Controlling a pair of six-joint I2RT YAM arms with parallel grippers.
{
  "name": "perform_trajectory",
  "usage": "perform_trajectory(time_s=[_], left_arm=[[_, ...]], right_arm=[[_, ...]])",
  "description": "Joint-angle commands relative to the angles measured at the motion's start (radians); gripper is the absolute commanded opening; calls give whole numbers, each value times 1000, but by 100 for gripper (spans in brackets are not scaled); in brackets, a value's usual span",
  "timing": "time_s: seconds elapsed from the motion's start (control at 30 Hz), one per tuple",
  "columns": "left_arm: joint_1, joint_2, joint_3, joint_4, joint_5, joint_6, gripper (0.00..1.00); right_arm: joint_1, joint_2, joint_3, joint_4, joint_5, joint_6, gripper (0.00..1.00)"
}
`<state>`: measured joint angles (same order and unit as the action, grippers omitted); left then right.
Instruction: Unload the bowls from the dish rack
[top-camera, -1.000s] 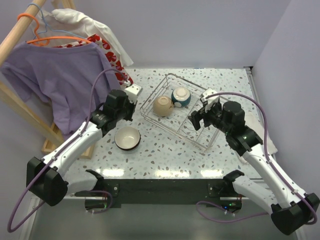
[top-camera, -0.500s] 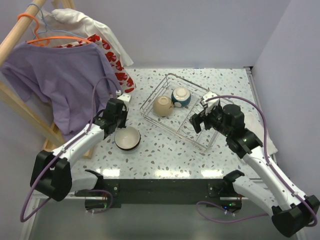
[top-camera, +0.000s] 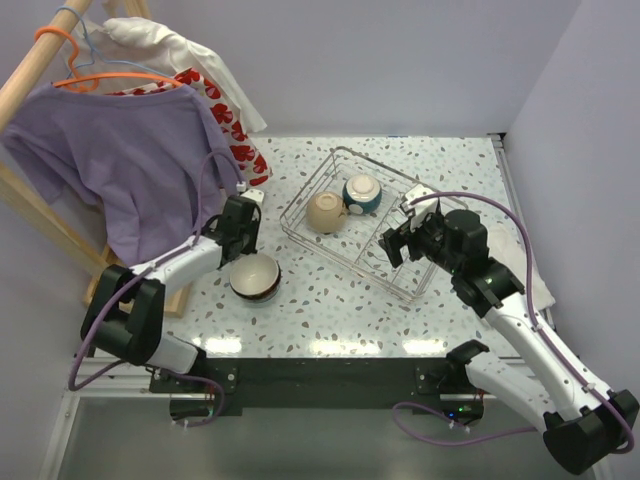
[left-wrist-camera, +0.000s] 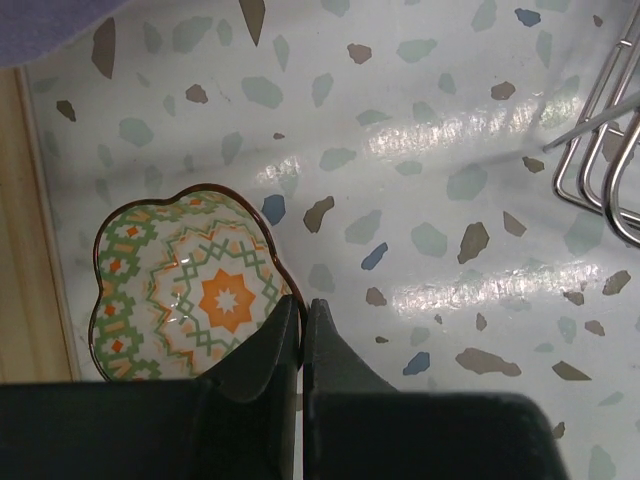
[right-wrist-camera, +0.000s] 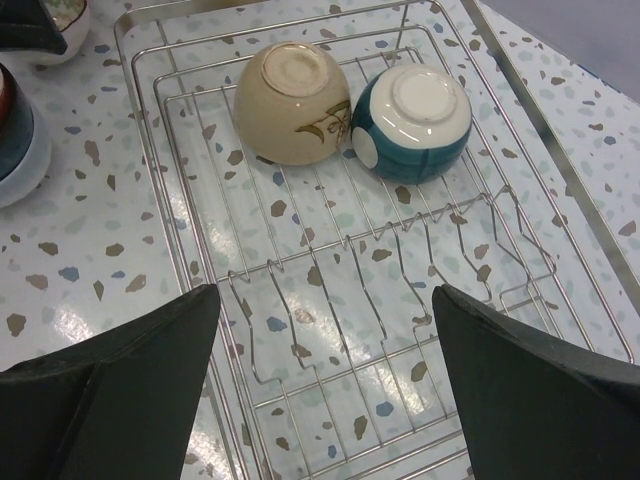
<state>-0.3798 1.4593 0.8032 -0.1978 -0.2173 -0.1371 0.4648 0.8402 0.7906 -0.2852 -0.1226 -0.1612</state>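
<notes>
The silver wire dish rack (top-camera: 335, 152) sits mid-table and fills the right wrist view (right-wrist-camera: 330, 260). A tan bowl (top-camera: 326, 212) (right-wrist-camera: 292, 100) and a teal-and-white bowl (top-camera: 361, 193) (right-wrist-camera: 412, 120) lie bottom-up at its far end. A dark red bowl (top-camera: 255, 277) with a plain cream inside (left-wrist-camera: 190, 290) stands upright on the table left of the rack. My left gripper (top-camera: 245, 250) (left-wrist-camera: 302, 300) is shut on the rim of another bowl, with a patterned inside. My right gripper (top-camera: 393, 240) (right-wrist-camera: 322, 290) is wide open and empty above the rack's bare near half. The other bowls are out of view.
A wooden clothes stand with a purple shirt (top-camera: 120, 160) and its wooden foot (top-camera: 170, 300) (left-wrist-camera: 30, 250) stand close to the left of the dark red bowl. A white cloth (top-camera: 530, 270) lies under my right arm. A wall runs along the right side.
My left gripper has come down and back from beside the rack's left corner to the dark red bowl, and the arm has folded. The right arm has barely moved. Only the patterned bowl has moved, down with my left gripper.
</notes>
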Motion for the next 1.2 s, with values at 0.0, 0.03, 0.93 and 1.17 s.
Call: perform_trajectory(time_s=[0.0, 0.03, 0.93, 1.17], left_arm=[[1, 47, 62, 58, -22, -48, 0], [1, 49, 65, 58, -21, -48, 0], [-1, -5, 64, 55, -16, -110, 45], [-2, -175, 38, 31, -5, -84, 69]], right_arm=[[1, -6, -2, 20, 5, -11, 91], [2, -6, -2, 20, 5, -11, 91], [2, 34, 22, 8, -25, 35, 92], [2, 62, 81, 4, 35, 155, 99]])
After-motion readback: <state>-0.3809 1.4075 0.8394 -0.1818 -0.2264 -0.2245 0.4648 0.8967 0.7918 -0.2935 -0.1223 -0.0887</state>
